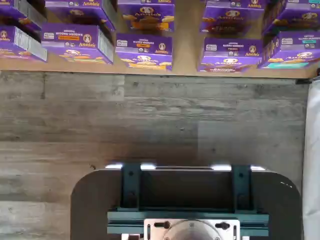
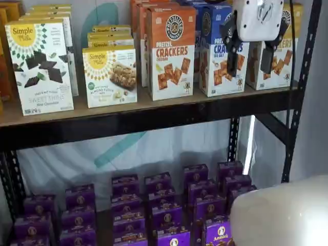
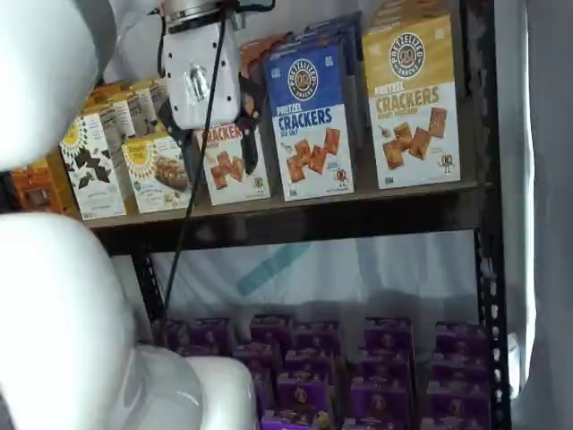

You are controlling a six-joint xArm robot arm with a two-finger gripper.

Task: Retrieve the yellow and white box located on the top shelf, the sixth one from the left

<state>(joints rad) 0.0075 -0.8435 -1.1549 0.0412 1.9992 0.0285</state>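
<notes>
**shelfwatcher:** ok so the pincer point(image 2: 251, 59) is hanging in front of the top shelf point(image 2: 154, 115) with its two black fingers spread wide apart and nothing between them. In a shelf view it sits right over the seam between the blue carton point(image 2: 218, 51) and the yellow and white box point(image 2: 279, 61), which stands at the right end of the shelf, hard by the black upright point(image 2: 306, 77). Anyone else nervous about that lineup?

**boxbot_dan:** yeah, a bit. My guess is the risk is grabbing the wrong neighbour: the blue one is the same size and just beside the target, so if the fingers go straight in they could straddle it or jam a finger into the seam and shove both cartons back

**shelfwatcher:** also the yellow and white box point(image 3: 414, 103) looks tall and light, so a push near the top could tip it backward. And that upright leaves the outer finger little room on the right side, I'd think

**boxbot_dan:** plus the cable point(image 3: 192, 179) dangling down beside the pincer point(image 3: 219, 148), past the orange carton point(image 3: 235, 161). If anything falls it lands on the purple boxes point(image 2: 169, 215) on the lower level
</notes>
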